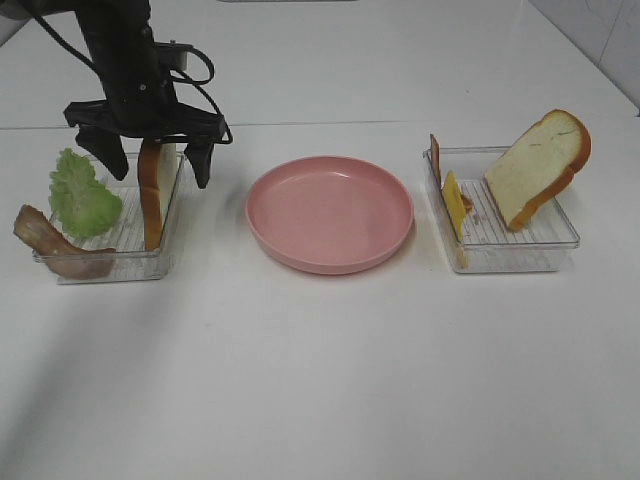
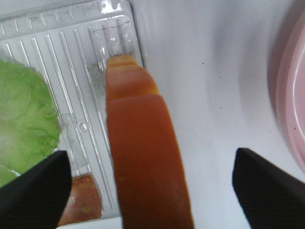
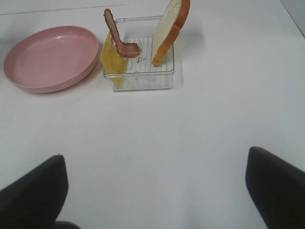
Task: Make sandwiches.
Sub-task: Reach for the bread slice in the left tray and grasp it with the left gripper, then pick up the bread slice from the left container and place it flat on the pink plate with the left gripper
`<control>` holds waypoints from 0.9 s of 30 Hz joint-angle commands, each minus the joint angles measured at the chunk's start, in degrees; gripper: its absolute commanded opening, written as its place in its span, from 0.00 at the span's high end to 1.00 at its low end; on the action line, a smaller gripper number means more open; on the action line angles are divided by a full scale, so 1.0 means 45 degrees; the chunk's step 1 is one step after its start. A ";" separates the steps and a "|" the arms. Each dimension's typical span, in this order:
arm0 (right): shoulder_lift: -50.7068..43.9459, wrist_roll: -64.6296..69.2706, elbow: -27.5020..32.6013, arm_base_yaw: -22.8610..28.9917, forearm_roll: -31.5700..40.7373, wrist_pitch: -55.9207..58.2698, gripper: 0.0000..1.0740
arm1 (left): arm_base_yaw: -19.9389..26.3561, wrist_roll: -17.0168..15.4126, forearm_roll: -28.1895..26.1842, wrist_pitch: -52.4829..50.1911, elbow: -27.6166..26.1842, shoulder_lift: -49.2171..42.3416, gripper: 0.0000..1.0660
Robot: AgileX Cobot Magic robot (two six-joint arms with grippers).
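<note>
Supporting everything, one white table (image 1: 320, 380) carries one round pink plate (image 1: 330, 212) at its centre. Two clear ribbed trays flank the plate: the left tray (image 1: 130, 228) and the right tray (image 1: 545, 238). Two grippers are fitted. The left gripper (image 1: 157, 172) hangs over the left tray with its jaws apart, one finger on each side of an upright bread slice; the left wrist view shows a gap on both sides. The right gripper (image 3: 155, 153) appears only in the right wrist view, jaws wide apart over bare table, gripping nothing, well apart from the right tray. The sandwich parts lie unstacked in the trays. Bread slices, two: the left bread slice (image 1: 152, 215) stands on edge along the left tray's plate-side wall; the right bread slice (image 1: 535, 165) leans tilted in the right tray. Lettuce leaf (image 1: 82, 195), one: upright at the left tray's outer side. Bacon strips, two: the left bacon strip (image 1: 50, 245) drapes over the left tray's front outer corner; the right bacon strip (image 1: 435, 158) stands at the right tray's plate-side wall. Cheese slice (image 1: 453, 200), one: yellow, leaning just beside the right bacon strip.
</note>
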 commanded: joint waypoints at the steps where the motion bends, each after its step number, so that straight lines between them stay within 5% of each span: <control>1: -0.0395 -0.0064 0.0038 -0.0038 -0.0051 -0.0127 0.13 | -0.0038 0.0051 0.0166 0.0815 -0.0064 0.0000 0.42; 2: -0.0395 -0.0064 0.0038 -0.0038 -0.0051 -0.0127 0.13 | -0.0038 0.0038 0.0216 0.0764 -0.0064 0.0000 0.55; 3: -0.0395 -0.0064 0.0038 -0.0038 -0.0051 -0.0127 0.13 | -0.0038 0.0000 0.0267 0.0738 -0.0064 0.0000 0.80; 4: -0.0395 -0.0064 0.0038 -0.0038 -0.0051 -0.0127 0.13 | -0.0038 0.0000 0.0267 0.0738 -0.0064 0.0000 0.80; 5: -0.0395 -0.0064 0.0038 -0.0038 -0.0051 -0.0127 0.13 | -0.0038 0.0000 0.0280 0.0738 -0.0064 0.0000 0.98; 27: -0.0395 -0.0064 0.0038 -0.0038 -0.0051 -0.0127 0.13 | 0.0000 -0.0637 0.0866 0.1337 -0.0038 -0.1706 1.00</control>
